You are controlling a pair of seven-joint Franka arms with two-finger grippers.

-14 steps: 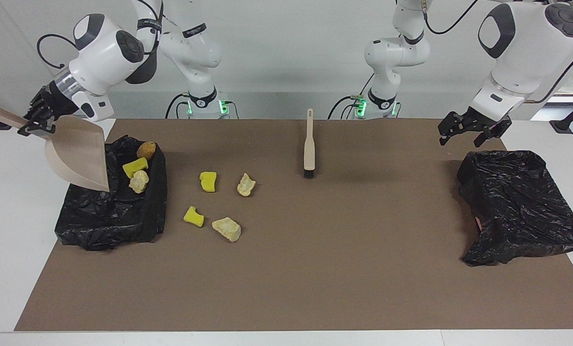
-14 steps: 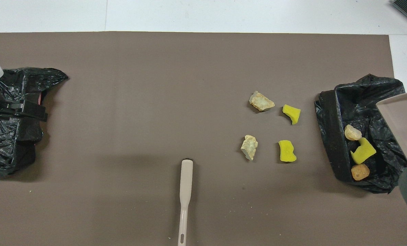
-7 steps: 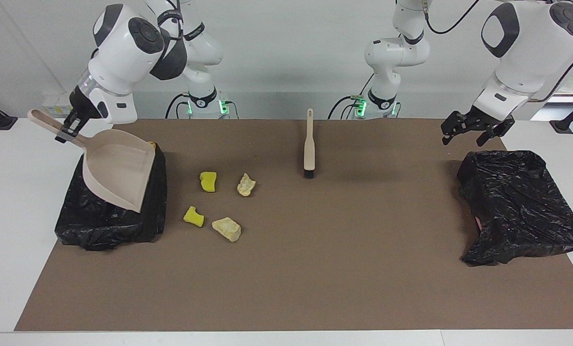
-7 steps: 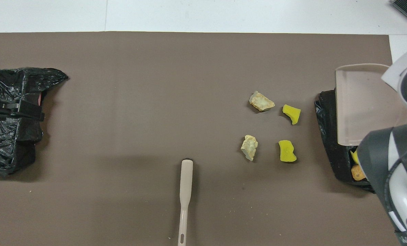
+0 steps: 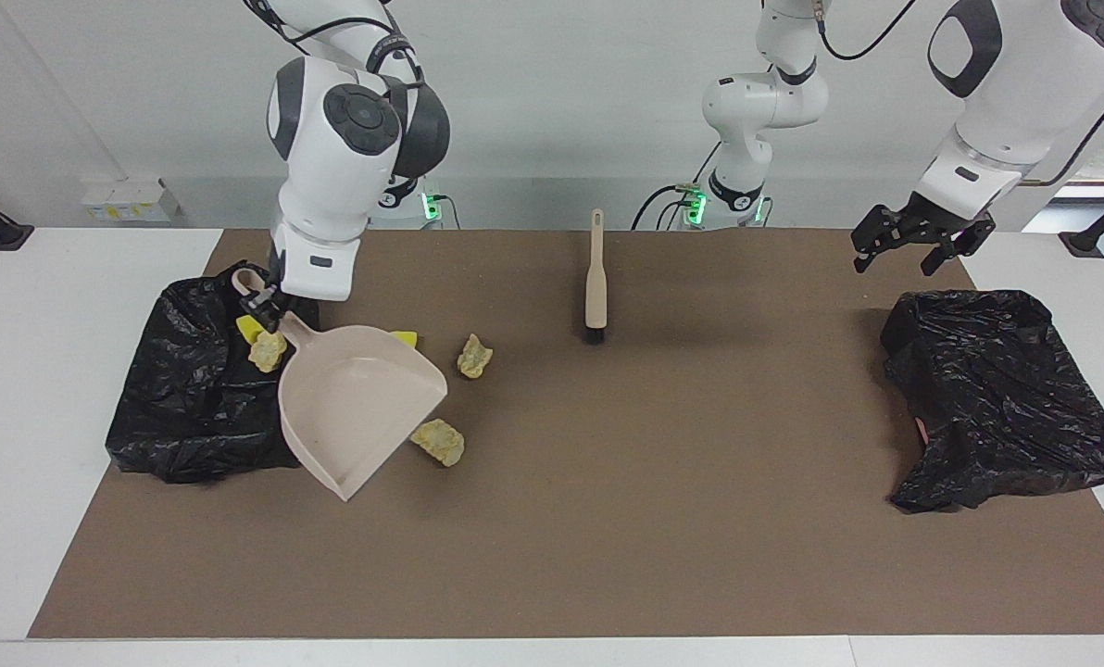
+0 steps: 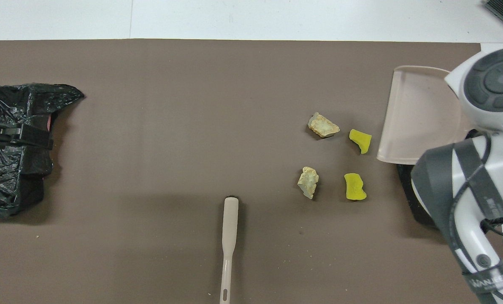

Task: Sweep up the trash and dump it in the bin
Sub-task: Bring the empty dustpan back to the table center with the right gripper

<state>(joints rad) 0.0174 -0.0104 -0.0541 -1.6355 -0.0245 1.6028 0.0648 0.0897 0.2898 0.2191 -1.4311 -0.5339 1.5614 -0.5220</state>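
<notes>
Beige dustpan (image 5: 357,408) in clenched right pincer (image 5: 260,301), mouth tilted away from robots; left pincer (image 5: 918,248) released.

From the facing view the dustpan (image 5: 359,403) covers one yellow sponge piece entirely, and I only get a sliver of the other (image 5: 407,337) above its rim. In the overhead view my right arm (image 6: 471,185) blocks most of the bin (image 6: 407,185) at its end of the bench, so I cannot see what lies in it. The brush (image 6: 228,245) handle runs off the bottom edge there. The left gripper (image 6: 21,137) shows only partly at the picture's edge.
</notes>
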